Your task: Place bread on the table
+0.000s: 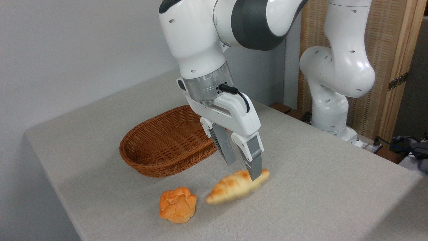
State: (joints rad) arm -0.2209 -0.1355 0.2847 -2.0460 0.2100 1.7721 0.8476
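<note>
Nearest the lens sits a knotted orange bun [178, 204] on the table [317, 187]. Spread fingers [254, 160] of the gripper [242, 167] hang apart over the bread [234, 187], one tip crossing the loaf's 2 o'clock end. Blurred, the loaf appears just dropped, lying at 3 o'clock of the bun, the empty basket [160, 147] at 11. Good practice now, I judge: rise straight, keeping the tips clear of the crust.

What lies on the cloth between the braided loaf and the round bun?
Nothing: in the camera view, only bare table cloth shows in the narrow gap between the bread and the round bun. The two lie apart, not touching.
</note>
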